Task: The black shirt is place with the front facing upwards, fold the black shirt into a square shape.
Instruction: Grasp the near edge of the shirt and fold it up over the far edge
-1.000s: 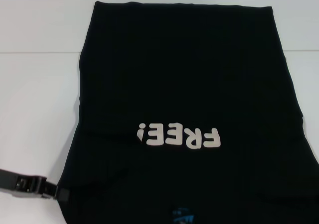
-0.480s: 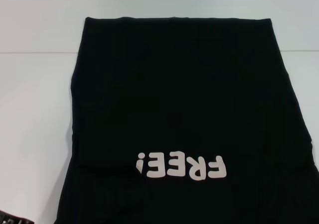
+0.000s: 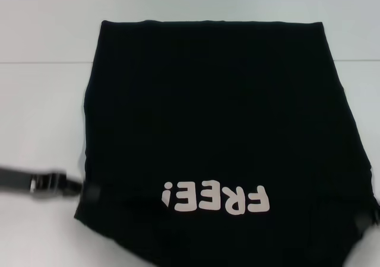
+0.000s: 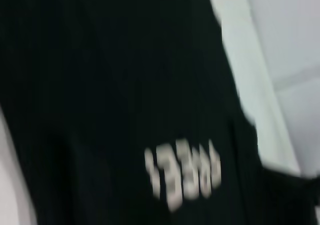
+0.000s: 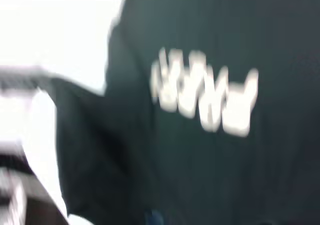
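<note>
Both wrist views are blurred, so the letters (image 4: 182,172) on the shirt (image 3: 214,113) cannot be read there. In the head view the shirt's near edge is cut off by the picture's lower border. The left tool (image 3: 80,190) meets black cloth, so its fingers cannot be told apart. The right tool (image 3: 371,216) sits at the border, mostly cut off.

Matt black shirt (image 3: 214,118) cloth

Left gripper (image 3: 83,191) is back in view at the shirt's (image 3: 214,113) near-left edge, and that near edge now sits lifted, folded farther up the table (image 3: 41,130).
</note>
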`<move>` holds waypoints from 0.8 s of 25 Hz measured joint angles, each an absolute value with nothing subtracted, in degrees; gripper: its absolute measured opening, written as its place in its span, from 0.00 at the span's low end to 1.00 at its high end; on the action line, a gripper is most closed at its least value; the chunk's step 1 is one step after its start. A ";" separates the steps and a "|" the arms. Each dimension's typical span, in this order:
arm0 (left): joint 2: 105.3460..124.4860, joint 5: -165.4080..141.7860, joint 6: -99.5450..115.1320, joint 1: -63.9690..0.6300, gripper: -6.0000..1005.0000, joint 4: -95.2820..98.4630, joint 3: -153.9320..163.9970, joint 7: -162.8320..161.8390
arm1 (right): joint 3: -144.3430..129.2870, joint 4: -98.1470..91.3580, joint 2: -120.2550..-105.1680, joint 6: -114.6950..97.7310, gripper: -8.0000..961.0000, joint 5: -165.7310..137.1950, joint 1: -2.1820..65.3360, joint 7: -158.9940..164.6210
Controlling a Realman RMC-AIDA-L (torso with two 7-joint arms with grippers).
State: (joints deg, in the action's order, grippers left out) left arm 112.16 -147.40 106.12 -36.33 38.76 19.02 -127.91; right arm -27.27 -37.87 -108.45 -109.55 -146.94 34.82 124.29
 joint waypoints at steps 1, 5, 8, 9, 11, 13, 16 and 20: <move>112.01 -146.49 104.50 -36.61 0.03 38.41 17.71 -127.99 | -24.62 -36.62 -107.89 -108.61 0.07 -144.87 34.49 124.19; 111.57 -140.62 96.68 -36.94 0.03 37.24 14.19 -128.20 | -18.80 -32.81 -106.97 -102.94 0.07 -136.21 32.60 123.43; 111.73 -134.93 90.56 -36.53 0.03 36.04 13.68 -127.33 | -17.16 -30.56 -107.74 -97.11 0.07 -128.97 31.17 121.43; 111.92 -133.00 88.62 -36.37 0.03 35.44 13.69 -126.72 | -16.59 -29.81 -108.24 -94.90 0.07 -126.11 30.73 119.97; 112.41 -129.27 83.61 -36.24 0.03 33.64 13.68 -124.75 | -15.92 -28.42 -109.62 -90.58 0.07 -121.47 29.98 117.05; 113.23 -126.16 78.82 -36.28 0.03 31.90 13.65 -122.59 | -15.66 -27.22 -111.16 -85.31 0.07 -117.07 29.39 113.61; 114.86 -121.56 72.62 -36.45 0.03 30.36 13.63 -119.03 | -15.64 -25.79 -113.35 -78.07 0.07 -113.31 29.48 108.30; 117.47 -116.43 65.52 -36.79 0.03 29.21 13.84 -113.34 | -15.53 -24.10 -116.57 -69.75 0.07 -110.00 30.87 99.53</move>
State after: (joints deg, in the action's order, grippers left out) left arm 117.47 -116.43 65.52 -36.79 29.21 13.84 -113.34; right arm -15.53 -24.10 -116.57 -69.75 -110.00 30.87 99.53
